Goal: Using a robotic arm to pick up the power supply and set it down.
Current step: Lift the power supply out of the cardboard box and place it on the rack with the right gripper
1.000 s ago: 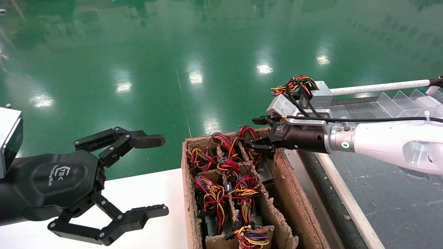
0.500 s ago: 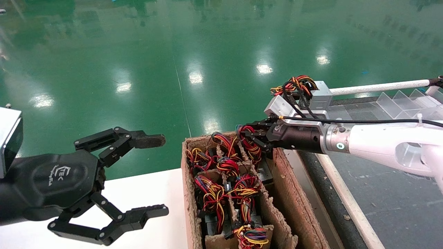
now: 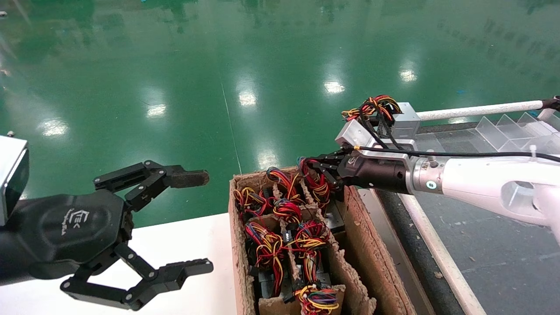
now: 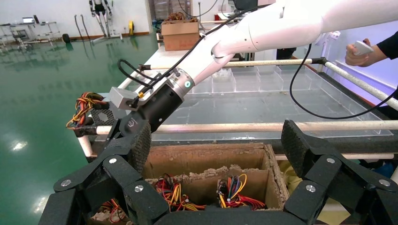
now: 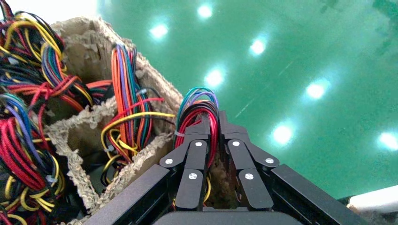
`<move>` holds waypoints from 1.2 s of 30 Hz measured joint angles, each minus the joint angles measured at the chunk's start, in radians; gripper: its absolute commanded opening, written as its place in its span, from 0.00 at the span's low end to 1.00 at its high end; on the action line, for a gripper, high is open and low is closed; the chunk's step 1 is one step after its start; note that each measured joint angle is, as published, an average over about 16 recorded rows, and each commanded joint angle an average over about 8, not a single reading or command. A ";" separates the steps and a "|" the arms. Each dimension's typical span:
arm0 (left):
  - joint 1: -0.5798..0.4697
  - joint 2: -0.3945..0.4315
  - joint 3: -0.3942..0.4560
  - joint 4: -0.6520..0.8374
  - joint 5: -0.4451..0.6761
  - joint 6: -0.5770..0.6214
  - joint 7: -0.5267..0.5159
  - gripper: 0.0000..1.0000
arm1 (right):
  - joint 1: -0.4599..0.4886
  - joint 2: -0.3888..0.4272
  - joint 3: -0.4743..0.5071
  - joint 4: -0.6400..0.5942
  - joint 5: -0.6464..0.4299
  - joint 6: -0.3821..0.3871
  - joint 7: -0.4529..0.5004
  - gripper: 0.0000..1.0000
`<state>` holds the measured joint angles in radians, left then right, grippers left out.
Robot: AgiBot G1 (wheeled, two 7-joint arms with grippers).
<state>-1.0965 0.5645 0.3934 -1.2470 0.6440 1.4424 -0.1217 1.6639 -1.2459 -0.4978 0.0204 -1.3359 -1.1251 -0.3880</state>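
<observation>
Since earlier, right claw (image 3: 321, 173) closed around power supply (image 3: 316, 180) wires.

Factory hall, glossy green floor (image 3: 175, 65), conveyor line (image 4: 281, 98)

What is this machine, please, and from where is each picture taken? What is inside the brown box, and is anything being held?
This is a robot with two arms. One picture looks down from its head; the other two come from cameras on its wrists. The cardboard box has compartments holding power supplies with coloured wire bundles. The right gripper, on the white arm, has shut on the wire bundle of the power supply in the box's far right compartment. The left gripper hangs open over the white table, idle. Another power supply sits beyond the box.
</observation>
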 measured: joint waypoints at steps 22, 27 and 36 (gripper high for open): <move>0.000 0.000 0.000 0.000 0.000 0.000 0.000 1.00 | 0.135 0.175 0.096 0.070 0.139 -0.247 -0.033 0.00; 0.000 0.000 0.000 0.000 0.000 0.000 0.000 1.00 | 0.191 0.222 0.116 0.092 0.167 -0.286 -0.016 0.00; 0.000 0.000 0.000 0.000 0.000 0.000 0.000 1.00 | 0.288 0.303 0.140 0.115 0.192 -0.271 -0.012 0.00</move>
<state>-1.0966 0.5645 0.3935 -1.2470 0.6440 1.4424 -0.1217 1.9519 -0.9426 -0.3573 0.1358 -1.1441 -1.3961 -0.3998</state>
